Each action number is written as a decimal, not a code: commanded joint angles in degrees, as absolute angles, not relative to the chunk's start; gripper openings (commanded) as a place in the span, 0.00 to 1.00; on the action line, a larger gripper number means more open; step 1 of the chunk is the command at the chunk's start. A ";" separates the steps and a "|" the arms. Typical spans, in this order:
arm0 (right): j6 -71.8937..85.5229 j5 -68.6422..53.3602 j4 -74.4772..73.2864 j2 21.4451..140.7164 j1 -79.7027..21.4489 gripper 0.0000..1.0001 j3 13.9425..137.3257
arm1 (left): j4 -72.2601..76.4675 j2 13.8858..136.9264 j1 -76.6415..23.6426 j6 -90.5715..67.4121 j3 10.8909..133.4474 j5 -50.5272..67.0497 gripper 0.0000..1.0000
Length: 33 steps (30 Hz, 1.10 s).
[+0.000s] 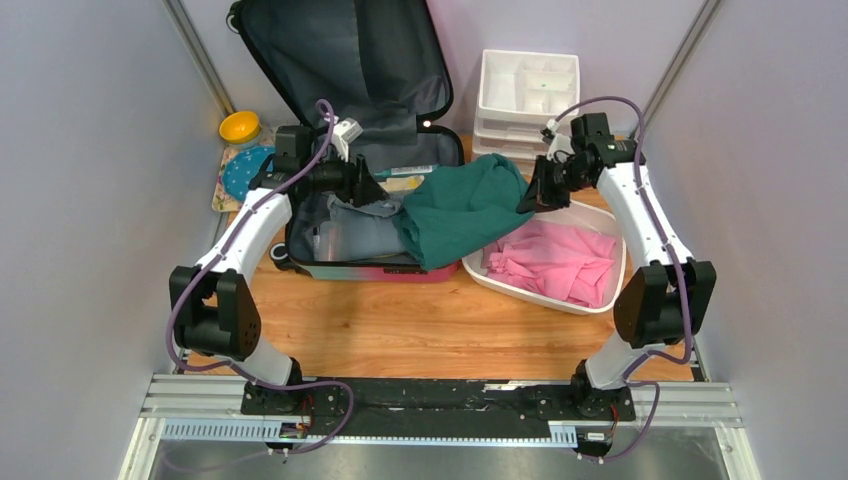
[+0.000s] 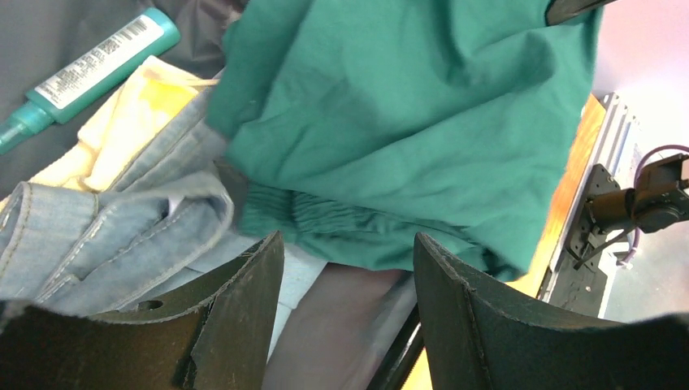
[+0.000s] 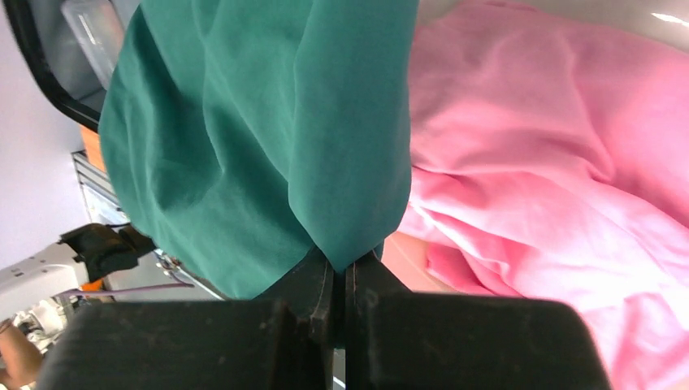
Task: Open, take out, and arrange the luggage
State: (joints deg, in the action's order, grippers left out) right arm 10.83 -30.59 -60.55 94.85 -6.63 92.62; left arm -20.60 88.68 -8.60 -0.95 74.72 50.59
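Note:
The luggage [image 1: 340, 60] lies open at the back left, dark lid up against the wall, pink rim at its front. A green garment [image 1: 462, 205] drapes from the case towards the white basin [image 1: 520, 290]. My right gripper [image 1: 532, 195] is shut on the garment's edge [image 3: 341, 162] and holds it above the basin. My left gripper [image 1: 375, 185] is open and empty over the case, just above denim [image 2: 106, 236] and the green garment's elastic hem [image 2: 341, 223]. A teal tube [image 2: 81, 69] and a yellow cloth [image 2: 138, 122] lie in the case.
A pink garment [image 1: 555, 262] fills the basin. A white drawer organiser [image 1: 527, 95] stands at the back right. A yellow cup [image 1: 240, 127] and a blue dotted item [image 1: 243, 172] sit at the back left. Grey walls close both sides.

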 commanded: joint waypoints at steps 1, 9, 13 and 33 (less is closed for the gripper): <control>-1.12 -29.45 -70.92 94.04 -1.15 0.00 96.42 | -20.74 89.12 -8.88 -0.53 74.62 50.45 0.68; -14.84 -25.67 -75.15 94.48 10.44 0.00 95.80 | -20.39 89.38 -10.02 -0.09 74.00 50.54 0.68; -21.69 -21.80 -71.73 96.06 14.32 0.00 93.61 | -20.57 90.17 -10.55 -0.09 74.53 50.54 0.68; -29.45 -8.97 -55.28 100.89 16.35 0.00 85.16 | -22.68 89.82 -10.72 3.34 72.25 46.58 0.68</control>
